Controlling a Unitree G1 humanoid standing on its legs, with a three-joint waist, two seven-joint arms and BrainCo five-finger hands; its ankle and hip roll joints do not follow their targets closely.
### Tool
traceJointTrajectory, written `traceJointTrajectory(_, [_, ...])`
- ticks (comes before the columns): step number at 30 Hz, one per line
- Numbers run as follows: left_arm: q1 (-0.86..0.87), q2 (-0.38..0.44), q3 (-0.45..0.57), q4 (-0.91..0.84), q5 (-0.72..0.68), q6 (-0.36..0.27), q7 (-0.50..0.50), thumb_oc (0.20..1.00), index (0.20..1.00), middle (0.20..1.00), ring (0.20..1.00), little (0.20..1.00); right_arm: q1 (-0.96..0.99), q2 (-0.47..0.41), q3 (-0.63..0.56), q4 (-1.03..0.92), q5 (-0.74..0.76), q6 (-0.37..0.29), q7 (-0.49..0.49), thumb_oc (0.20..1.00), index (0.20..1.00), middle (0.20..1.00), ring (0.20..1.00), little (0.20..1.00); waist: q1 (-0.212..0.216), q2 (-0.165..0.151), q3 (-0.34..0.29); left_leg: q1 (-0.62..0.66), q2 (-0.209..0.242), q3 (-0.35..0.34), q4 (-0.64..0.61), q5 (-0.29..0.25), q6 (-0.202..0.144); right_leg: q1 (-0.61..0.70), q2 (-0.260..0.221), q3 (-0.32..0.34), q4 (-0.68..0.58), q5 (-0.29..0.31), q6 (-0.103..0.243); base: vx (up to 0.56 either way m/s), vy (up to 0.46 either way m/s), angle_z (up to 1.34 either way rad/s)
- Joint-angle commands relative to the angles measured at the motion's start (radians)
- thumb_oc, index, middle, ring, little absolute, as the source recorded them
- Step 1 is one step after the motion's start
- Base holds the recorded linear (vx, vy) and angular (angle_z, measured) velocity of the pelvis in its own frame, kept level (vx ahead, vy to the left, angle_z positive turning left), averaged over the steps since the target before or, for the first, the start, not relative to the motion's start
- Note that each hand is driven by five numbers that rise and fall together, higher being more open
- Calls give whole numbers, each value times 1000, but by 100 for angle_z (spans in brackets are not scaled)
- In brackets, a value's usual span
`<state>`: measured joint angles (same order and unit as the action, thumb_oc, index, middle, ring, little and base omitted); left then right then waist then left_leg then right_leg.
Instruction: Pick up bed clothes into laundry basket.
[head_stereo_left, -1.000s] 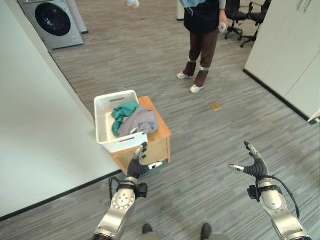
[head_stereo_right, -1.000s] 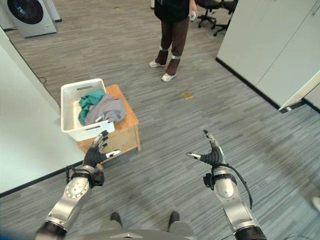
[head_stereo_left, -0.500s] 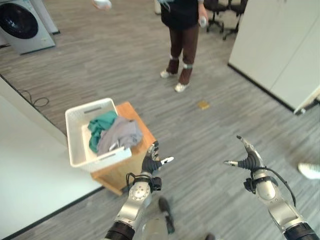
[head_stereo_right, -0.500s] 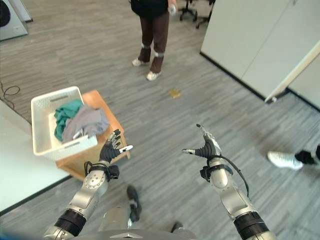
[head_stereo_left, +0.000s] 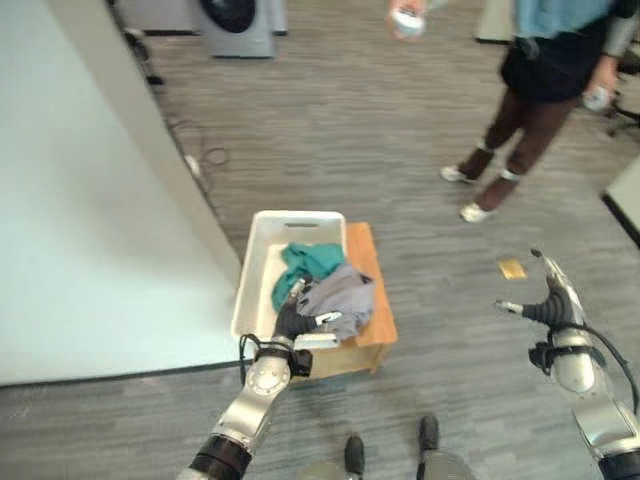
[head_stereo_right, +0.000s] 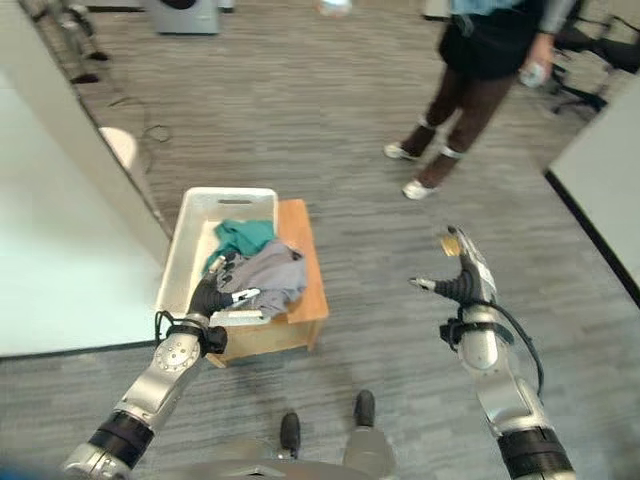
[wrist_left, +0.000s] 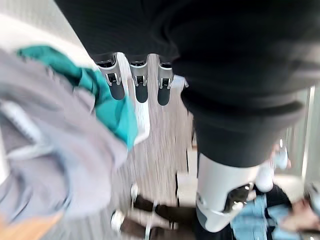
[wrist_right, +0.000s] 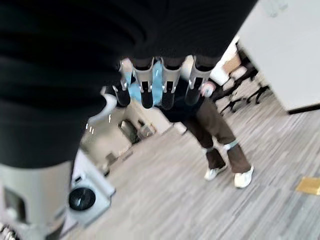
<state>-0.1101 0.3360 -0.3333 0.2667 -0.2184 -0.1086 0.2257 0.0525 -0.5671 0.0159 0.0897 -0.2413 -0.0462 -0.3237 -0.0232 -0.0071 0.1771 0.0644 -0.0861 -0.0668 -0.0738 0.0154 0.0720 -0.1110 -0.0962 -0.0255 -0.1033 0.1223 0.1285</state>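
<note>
Hands first: my left hand (head_stereo_left: 289, 322) sits at lower centre-left, fingers straight, at the near rim of the white laundry basket (head_stereo_left: 262, 235). My right hand (head_stereo_left: 550, 300) hangs at the right edge, fingers spread, holding nothing. Grey cloth (head_stereo_left: 340, 295) and teal cloth (head_stereo_left: 312, 260) lie in the basket, on a wooden stand (head_stereo_left: 375, 310). A person (head_stereo_left: 535, 95) stands upper right.

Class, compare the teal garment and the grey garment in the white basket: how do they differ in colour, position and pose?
The teal garment is blue-green; the grey garment is pale grey. The teal garment lies toward the basket's far end, while the grey garment lies at its near end, by the left hand. The teal garment sits inside the white basket; the grey garment drapes over its rim toward the wooden stand. Both are crumpled, unfolded cloth.
</note>
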Motion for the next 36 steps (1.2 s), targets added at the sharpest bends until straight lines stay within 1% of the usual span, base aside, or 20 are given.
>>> traceJointTrajectory(1, [29, 20, 41, -107, 12, -65, -23, 1000, 1000, 1000, 1000, 1000, -53, -3, -52, -45, -50, -8, -24, 1000, 1000, 1000, 1000, 1000, 33, -38, -3, -25, 124, 120, -13, -59, -82, 94, -88, -91, 87, -113, 46, 86, -96, 77])
traceJointTrajectory(2, [31, 20, 41, -108, 12, -64, -23, 1000, 1000, 1000, 1000, 1000, -52, -3, -51, -45, -50, -8, -24, 1000, 1000, 1000, 1000, 1000, 31, -37, -6, -19, 125, 117, -13, -72, -83, 103, -87, -93, 81, -123, 48, 38, -100, 43])
traceJointTrajectory(3, [31, 20, 41, -109, 12, -64, -23, 1000, 1000, 1000, 1000, 1000, -52, -3, -52, -45, -50, -8, -24, 1000, 1000, 1000, 1000, 1000, 30, -38, -3, -23, 124, 117, -13, -60, -82, 99, -88, -94, 82, -112, 46, 106, -81, 33])
traceJointTrajectory(4, [83, 19, 66, -114, -5, -68, -35, 1000, 1000, 1000, 1000, 1000, -52, 5, -33, -29, -52, -9, -8, 1000, 1000, 1000, 1000, 1000, 47, -41, -25, -15, 127, 116, -13, -65, -88, 134, -87, -119, 51, -101, 45, 86, -110, 34])
traceJointTrajectory(5, [100, 17, 71, -118, -14, -67, -37, 1000, 1000, 1000, 1000, 1000, -56, 9, -15, -10, -48, -7, -3, 1000, 1000, 1000, 1000, 1000, 54, -42, -29, -12, 129, 110, -13, -63, -89, 146, -81, -121, 43, -101, 41, 224, -172, 20])
traceJointTrajectory(6, [131, 14, 78, -118, -30, -64, -39, 1000, 1000, 1000, 1000, 1000, -68, 15, 25, 41, -41, -1, 18, 1000, 1000, 1000, 1000, 1000, 72, -41, -38, -2, 138, 99, -13, -75, -96, 175, -75, -133, 25, -114, 38, 81, -92, 3])
traceJointTrajectory(7, [133, 14, 79, -119, -30, -64, -40, 1000, 1000, 1000, 1000, 1000, -71, 15, 28, 46, -40, -3, 16, 1000, 1000, 1000, 1000, 1000, 70, -42, -36, -6, 136, 99, -13, -62, -96, 170, -76, -133, 27, -104, 36, 116, -95, 0])
traceJointTrajectory(8, [145, 12, 78, -116, -34, -60, -44, 1000, 1000, 1000, 1000, 1000, -82, 20, 53, 76, -41, 3, 28, 1000, 1000, 1000, 1000, 1000, 82, -42, -39, 1, 141, 94, -13, -76, -99, 184, -72, -138, 22, -120, 34, 32, -52, 14])
traceJointTrajectory(9, [153, 12, 78, -118, -39, -57, -47, 1000, 1000, 1000, 1000, 1000, -95, 23, 72, 97, -41, 6, 33, 1000, 1000, 1000, 1000, 1000, 88, -43, -40, 0, 143, 90, -13, -74, -101, 189, -69, -145, 19, -123, 31, 39, -74, 27])
traceJointTrajectory(10, [163, 13, 79, -121, -45, -55, -49, 1000, 1000, 1000, 1000, 1000, -117, 28, 99, 120, -43, 9, 37, 1000, 1000, 1000, 1000, 1000, 95, -44, -36, -5, 146, 86, -13, -61, -104, 193, -67, -152, 18, -117, 25, 41, -65, 34])
traceJointTrajectory(11, [168, 11, 76, -120, -48, -54, -51, 1000, 1000, 1000, 1000, 1000, -129, 35, 119, 142, -38, 14, 43, 1000, 1000, 1000, 1000, 1000, 105, -43, -39, 0, 150, 80, -13, -74, -107, 204, -63, -159, 17, -132, 25, 43, -65, 23])
traceJointTrajectory(17, [188, 11, 60, -110, -68, -52, -62, 1000, 1000, 1000, 1000, 1000, -227, 94, 236, 311, -24, 24, 45, 1000, 1000, 1000, 1000, 1000, 158, -43, -18, -26, 166, 31, -13, -54, -133, 222, -53, -237, 16, -152, 11, 21, -64, 28])
traceJointTrajectory(19, [191, 13, 52, -111, -74, -55, -65, 1000, 1000, 1000, 1000, 1000, -255, 111, 262, 353, -15, 29, 43, 1000, 1000, 1000, 1000, 1000, 176, -38, -8, -43, 168, 14, -13, -43, -143, 220, -51, -261, 16, -156, 7, -13, -42, 44])
traceJointTrajectory(20, [190, 14, 53, -111, -74, -55, -65, 1000, 1000, 1000, 1000, 1000, -259, 112, 263, 357, -14, 27, 41, 1000, 1000, 1000, 1000, 1000, 173, -38, -8, -44, 168, 11, -13, -42, -144, 219, -51, -263, 16, -156, 7, -14, -44, 42])
traceJointTrajectory(22, [192, 21, 40, -110, -80, -61, -63, 1000, 1000, 1000, 1000, 1000, -304, 135, 304, 445, -4, 35, 32, 1000, 1000, 1000, 1000, 1000, 202, -30, 7, -74, 167, -14, -13, -26, -158, 215, -49, -301, 16, -162, 2, -21, -50, 34])
traceJointTrajectory(26, [187, 34, 30, -119, -86, -69, -56, 1000, 1000, 1000, 1000, 1000, -352, 144, 323, 514, 9, 44, 10, 1000, 1000, 1000, 1000, 1000, 230, -13, 30, -124, 164, -45, -13, 0, -176, 199, -46, -349, 16, -171, -5, -52, -27, 39])
traceJointTrajectory(27, [177, 39, 23, -122, -85, -73, -52, 1000, 1000, 1000, 1000, 1000, -374, 140, 322, 540, 18, 45, -8, 1000, 1000, 1000, 1000, 1000, 243, -1, 41, -158, 165, -59, -13, 15, -185, 187, -47, -378, 16, -175, -8, -51, -25, 49])
traceJointTrajectory(28, [176, 39, 23, -122, -85, -73, -52, 1000, 1000, 1000, 1000, 1000, -376, 140, 322, 543, 19, 43, -8, 1000, 1000, 1000, 1000, 1000, 241, -1, 40, -161, 165, -62, -13, 16, -185, 186, -47, -380, 16, -175, -8, -41, -19, 49])
traceJointTrajectory(31, [160, 42, 7, -123, -84, -79, -47, 1000, 1000, 1000, 1000, 1000, -409, 142, 315, 574, 48, 45, -30, 1000, 1000, 1000, 1000, 1000, 252, 15, 52, -209, 164, -71, -13, 36, -194, 164, -46, -416, 16, -185, -10, -23, -9, 36])
traceJointTrajectory(36, [140, 39, -10, -116, -85, -84, -39, 1000, 1000, 1000, 1000, 1000, -438, 145, 318, 611, 65, 43, -48, 1000, 1000, 1000, 1000, 1000, 254, 26, 73, -255, 163, -77, -13, 53, -197, 134, -49, -434, 19, -187, -13, -24, -1, 17])
